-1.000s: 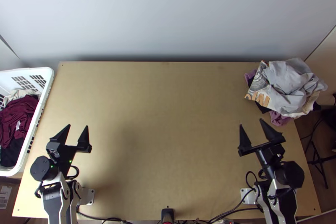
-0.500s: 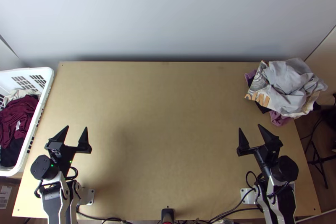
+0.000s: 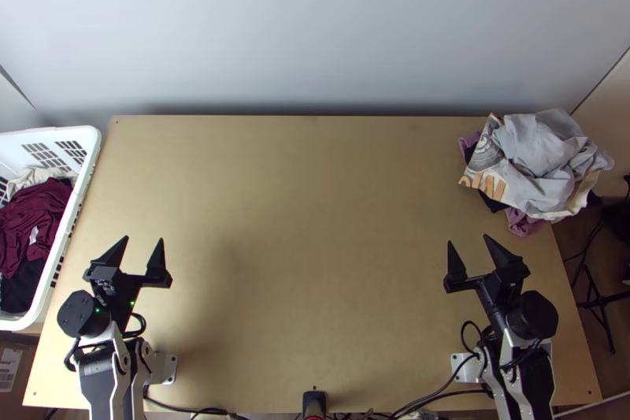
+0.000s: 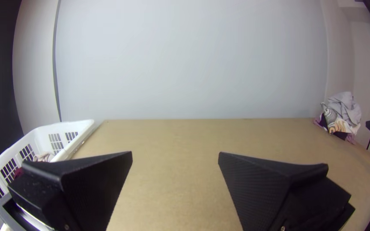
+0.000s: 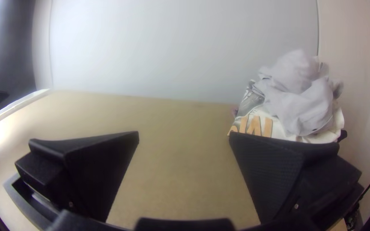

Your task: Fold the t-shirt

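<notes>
Top view: the surface (image 3: 315,215) is stretched out ahead of and between the left end effector (image 3: 144,239) and the right end effector (image 3: 468,239). A white basket (image 3: 93,136) is set to the outer side of the left end effector, with a maroon garment (image 3: 35,219) bunched inside among other cloths. Beyond the right end effector, slightly outward, a loose pile is topped by a crumpled grey cloth (image 3: 543,144); an off-white cloth (image 3: 492,160) is partly covered by it. Which of these is the t-shirt cannot be told; the maroon garment may be meant. Both end effectors are spread wide, with nothing held.

The task is judged to be at its start, with a garment to be fetched. Next, one would probably need to be lifted from the basket by the left end effector, separated from its neighbours, and spread flat between the two before any fold is made. Other cloths could be dragged out with it.

Orange lettering (image 3: 488,186) is shown on the off-white cloth, broken up by creases. Behind the left end effector, outward, a pale label (image 3: 9,367) is seen, its text too small to be read.
</notes>
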